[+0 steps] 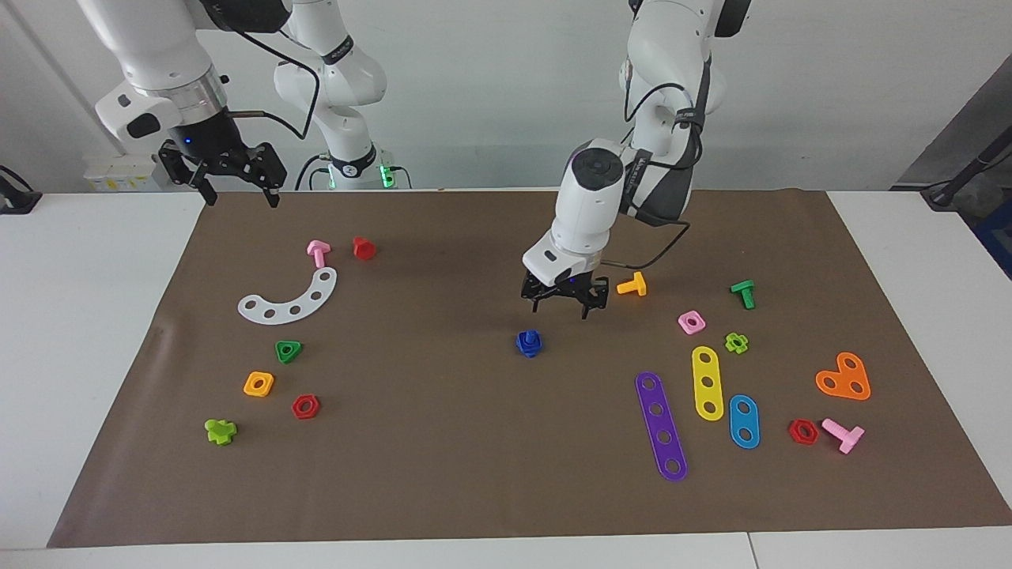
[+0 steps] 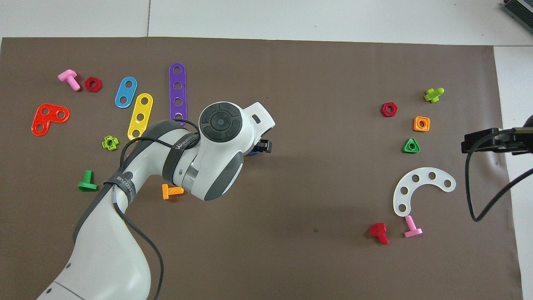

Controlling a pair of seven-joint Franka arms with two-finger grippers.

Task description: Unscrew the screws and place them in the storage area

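The left gripper point(image 1: 564, 302) hangs open and empty over the brown paper mat point(image 1: 443, 474), just above the small dark-blue plastic bolt point(image 1: 529, 343) standing mid-mat. The right gripper point(image 1: 233, 183), also open and empty, waits over the mat's side edge. The white curved holed strip point(image 1: 289, 299) and green triangular nut point(image 1: 288, 351) lie toward the right arm's end. The overhead view hides the bolt under the left arm; the facing view adds a grey wall. Writing on the arm's strap is partly readable
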